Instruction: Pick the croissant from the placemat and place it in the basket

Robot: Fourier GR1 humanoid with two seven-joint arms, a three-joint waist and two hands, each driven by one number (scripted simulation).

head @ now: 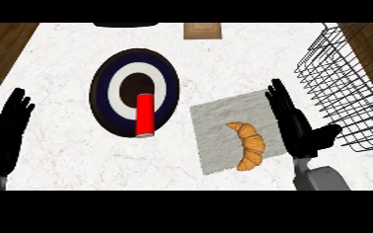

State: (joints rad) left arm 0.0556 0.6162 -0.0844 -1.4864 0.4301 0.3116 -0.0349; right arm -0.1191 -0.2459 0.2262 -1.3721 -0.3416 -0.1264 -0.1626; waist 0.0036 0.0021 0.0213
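Croissant [247, 144] lies on placemat [232, 131]; right hand [295, 123] just beside placemat, fingers straight, together; left hand [15, 123] rests well apart, fingers straight.

A golden curved croissant [247, 144] lies on the grey placemat [218, 128], beside the black wire basket [335, 84].

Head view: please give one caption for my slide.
Open right hand beside croissant on placemat; basket at right.

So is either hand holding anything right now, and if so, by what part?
Nothing is held. The right hand is open beside the croissant, which lies untouched on the placemat. The left hand rests open at the left edge.
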